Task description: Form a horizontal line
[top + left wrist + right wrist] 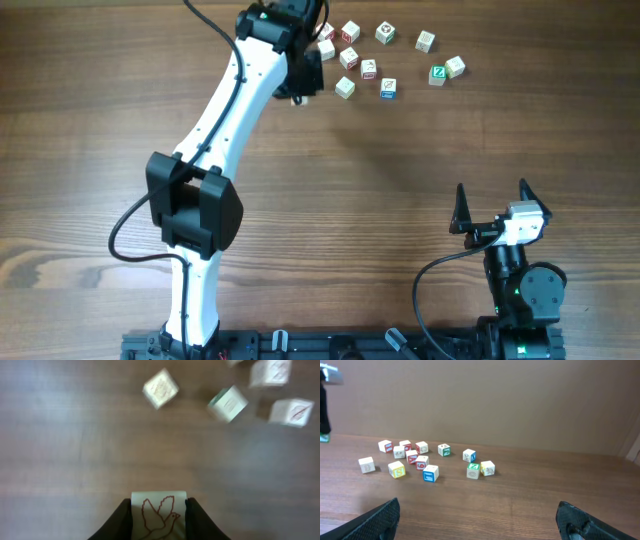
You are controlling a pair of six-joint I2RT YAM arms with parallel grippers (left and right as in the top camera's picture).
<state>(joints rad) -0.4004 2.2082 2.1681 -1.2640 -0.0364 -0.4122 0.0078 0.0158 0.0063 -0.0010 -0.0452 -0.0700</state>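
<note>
My left gripper (158, 506) is shut on a whitish cube (159, 516) with a red bird drawn on its face, black fingers (122, 519) pressing both sides. From overhead, this gripper (300, 85) sits at the left edge of the scattered letter cubes (369, 68) at the table's far side, and the arm hides the held cube. No horizontal line of cubes shows in any view. My right gripper (492, 195) stands open near the front right, well away from the cubes, with nothing between its fingers (385, 515).
Loose cubes lie ahead of the left gripper: a plain one (160, 388), a green-edged one (228, 403) and two more at the right (291, 411). The right wrist view shows the whole cluster, including a blue-lettered cube (430, 472) and a green-lettered one (473, 470).
</note>
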